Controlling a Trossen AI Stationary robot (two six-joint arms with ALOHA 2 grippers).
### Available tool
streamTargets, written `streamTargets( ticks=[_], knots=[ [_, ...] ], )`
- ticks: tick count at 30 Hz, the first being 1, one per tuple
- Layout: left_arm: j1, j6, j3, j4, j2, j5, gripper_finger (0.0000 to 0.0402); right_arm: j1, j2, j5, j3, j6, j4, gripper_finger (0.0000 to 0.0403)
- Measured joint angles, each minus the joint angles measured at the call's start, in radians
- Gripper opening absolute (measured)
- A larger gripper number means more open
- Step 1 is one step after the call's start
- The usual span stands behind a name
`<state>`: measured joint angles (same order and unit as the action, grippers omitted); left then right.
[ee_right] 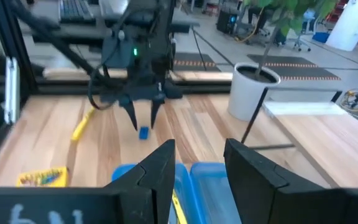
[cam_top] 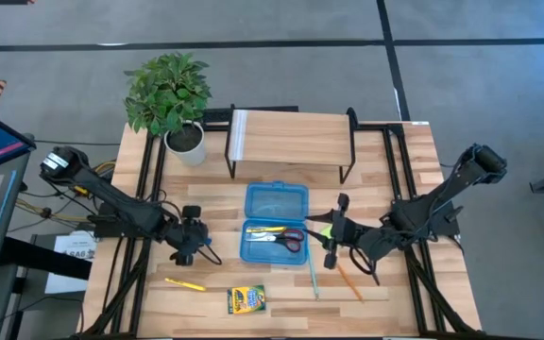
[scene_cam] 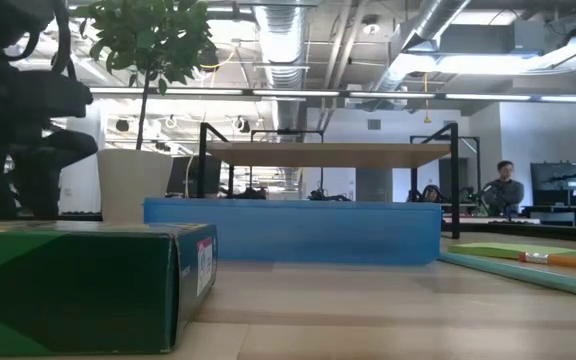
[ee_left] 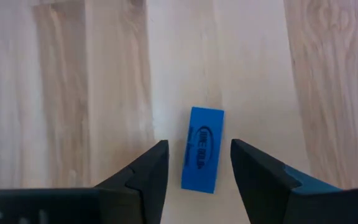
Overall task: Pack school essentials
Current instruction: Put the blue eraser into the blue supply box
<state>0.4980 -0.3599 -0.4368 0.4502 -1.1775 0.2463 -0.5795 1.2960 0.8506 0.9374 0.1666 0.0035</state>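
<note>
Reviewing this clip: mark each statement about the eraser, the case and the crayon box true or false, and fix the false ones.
1. The blue eraser lies on the table between the left gripper fingers. True.
2. The red-handled scissors lie on the bare table. False: they are inside the blue case.
3. The crayon box is in the case. False: it lies on the table in front of it.
4. The right gripper holds nothing. True.
</note>
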Motion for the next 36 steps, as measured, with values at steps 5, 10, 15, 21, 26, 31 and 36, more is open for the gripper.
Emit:
streamTargets(
  ticks=[5,10,15,21,26,31,36],
  knots=[
    [0.000,-0.014,-0.005,-0.009,-0.076,0.000,0.0161,0.001,0.002,-0.005,0.000,0.000,0.003,0.0162],
    [-0.004,-0.024,-0.009,-0.007,-0.109,0.001,0.0162,0.001,0.002,-0.008,0.000,0.000,0.005,0.0162],
    [-0.004,-0.021,-0.005,-0.012,-0.101,-0.007,0.0128,0.001,0.002,-0.008,0.000,0.000,0.004,0.0162],
    [-0.004,-0.019,-0.002,-0.013,-0.074,-0.013,0.0065,0.001,0.002,-0.008,0.000,0.000,0.004,0.0162],
    [-0.005,-0.018,-0.004,0.000,-0.045,0.002,0.0042,0.001,0.002,-0.008,0.000,0.000,0.004,0.0162],
    [-0.010,0.019,-0.062,0.032,-0.034,0.067,0.0044,0.001,0.002,-0.008,0.000,0.000,0.004,0.0162],
    [-0.053,0.106,-0.159,0.040,-0.033,0.072,0.0045,0.007,0.002,-0.008,0.000,0.000,0.004,0.0162]
  ],
)
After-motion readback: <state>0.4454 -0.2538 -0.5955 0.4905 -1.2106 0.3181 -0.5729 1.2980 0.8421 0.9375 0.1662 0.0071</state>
